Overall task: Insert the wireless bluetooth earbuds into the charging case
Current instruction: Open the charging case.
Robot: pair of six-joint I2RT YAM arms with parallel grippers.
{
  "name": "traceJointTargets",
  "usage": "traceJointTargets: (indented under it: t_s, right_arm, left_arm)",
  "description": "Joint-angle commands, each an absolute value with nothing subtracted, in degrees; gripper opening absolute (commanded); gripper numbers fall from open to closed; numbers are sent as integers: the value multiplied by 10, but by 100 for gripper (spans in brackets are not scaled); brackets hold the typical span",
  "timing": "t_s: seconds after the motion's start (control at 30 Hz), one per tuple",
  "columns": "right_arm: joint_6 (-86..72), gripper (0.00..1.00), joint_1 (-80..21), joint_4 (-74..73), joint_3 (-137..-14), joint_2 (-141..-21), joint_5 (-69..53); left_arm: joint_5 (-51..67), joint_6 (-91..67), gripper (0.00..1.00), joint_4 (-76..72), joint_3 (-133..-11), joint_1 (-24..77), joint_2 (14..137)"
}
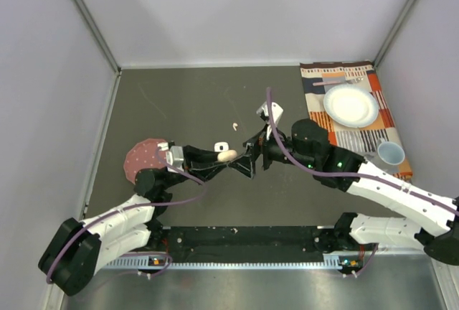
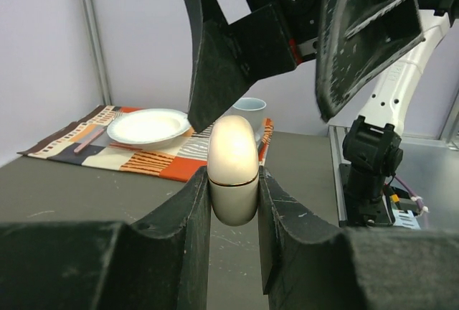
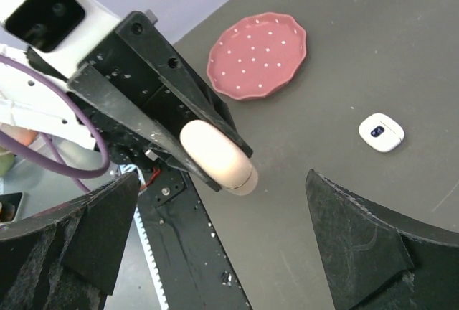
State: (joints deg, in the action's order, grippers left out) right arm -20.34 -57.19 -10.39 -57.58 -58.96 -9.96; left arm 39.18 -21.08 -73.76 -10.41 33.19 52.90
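- My left gripper (image 1: 224, 158) is clenched on the peach charging case (image 2: 233, 170). It holds the lower half from both sides, and the case is up in the air over the middle of the surface (image 1: 186, 102).
- The case is closed. In the left wrist view I see the seam line going around it, just above the fingertips.
- My right gripper (image 1: 247, 159) is fully spread and has nothing in it. It faces the left gripper, very near, but touches nothing.
- The relation that matters: the long axis of the case runs out from the left gripper directly toward the right one. The free rounded end, which I judge to be the lid half, points into the gap between the right jaws. In the right wrist view this end is between the two fingers, not yet deep between them.
- So the right arm is the nearer one for the lid. I think the next move is a short advance along this axis, then closing on the part above the seam.
- One small pale piece (image 1: 234, 123) lies on the surface behind the two grippers, probably an earbud; it is too small to be sure. The other earbuds I cannot find.
- A second white case (image 3: 381, 132) lies flat on the surface just beside the grippers, and a pink dotted plate (image 3: 258, 55) is near the left arm.
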Motion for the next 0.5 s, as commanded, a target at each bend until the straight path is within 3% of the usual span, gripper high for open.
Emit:
traceJointTargets:
  t_s: [0.0,0.47]
  right_arm:
    - [-192,98,-570,-110,-604,-599,-69]
    - [-185,97,-578,-113,-600,-624,-2]
  left_arm:
    - [410,-228,0,-882,-128,330,526]
    - [417,-235,0,-902,-122,330,526]
